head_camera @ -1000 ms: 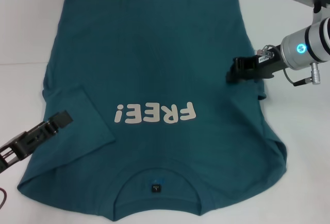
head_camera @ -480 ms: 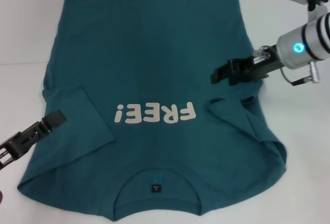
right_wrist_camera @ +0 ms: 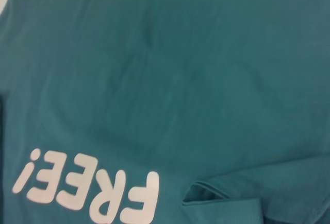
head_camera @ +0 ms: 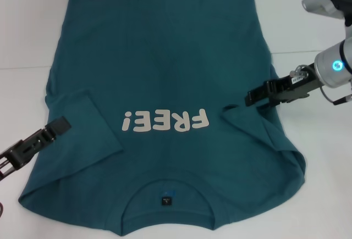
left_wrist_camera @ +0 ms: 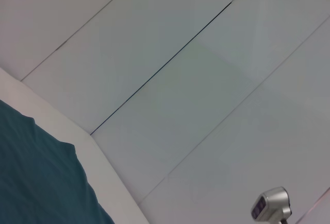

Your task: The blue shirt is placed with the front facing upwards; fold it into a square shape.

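Blue shirt [head_camera: 165, 85]: flat on white bench [head_camera: 22, 30], both sleeves folded inward. Right gripper [head_camera: 254, 97]: above right sleeve, holding nothing; fingers open. Left gripper [head_camera: 58, 126]: likewise, at left edge. Next, likely: fold sides.

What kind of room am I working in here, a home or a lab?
Likely a lab or test bench: a plain white table holding only the blue shirt, bare pale panelled surfaces behind it, and nothing household in sight.
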